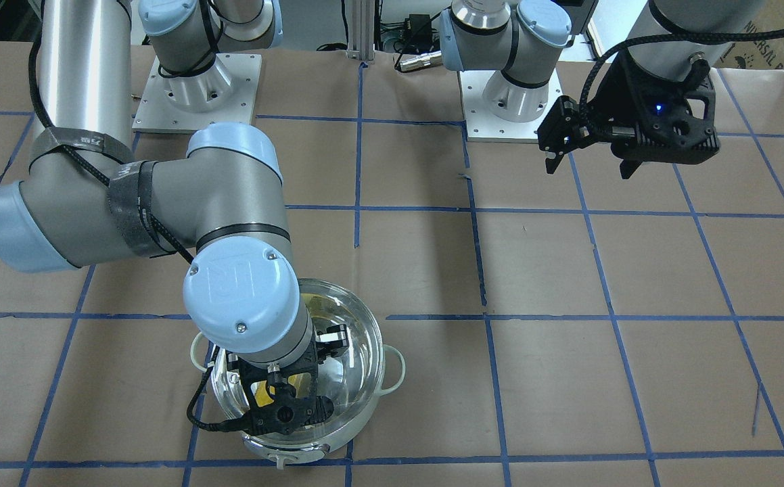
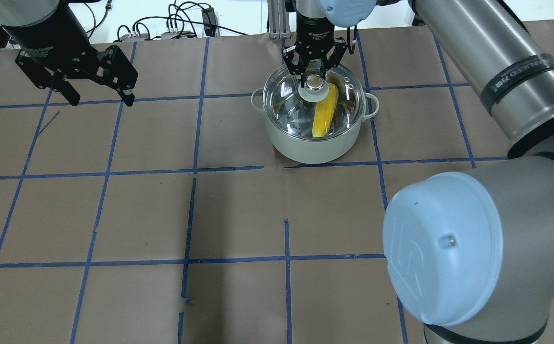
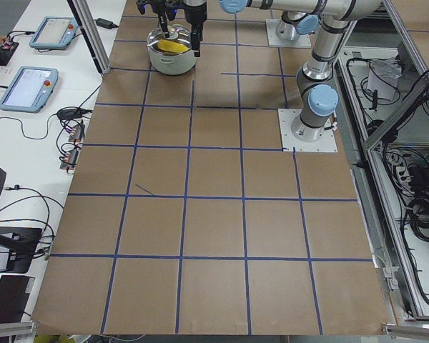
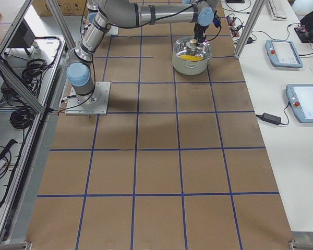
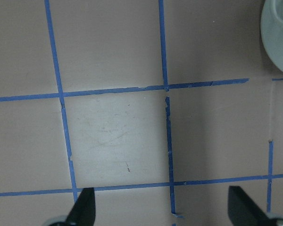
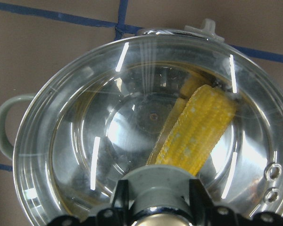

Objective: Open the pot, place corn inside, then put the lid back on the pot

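The steel pot (image 2: 312,148) stands at the far side of the table, right of centre. The glass lid (image 2: 291,102) sits on it. The yellow corn (image 2: 325,117) lies inside, seen through the glass, also in the right wrist view (image 6: 198,132). My right gripper (image 2: 314,79) points straight down over the lid, opening around its central knob (image 6: 158,186), with a finger on either side. My left gripper (image 2: 101,101) is open and empty, hovering above the bare table far to the left of the pot.
The table is brown paper with a blue tape grid. The pot's edge (image 5: 278,33) shows at the top right of the left wrist view. The arm base plates (image 1: 195,95) stand at the robot's side. Teach pendants (image 3: 28,86) lie on the side bench beyond the table.
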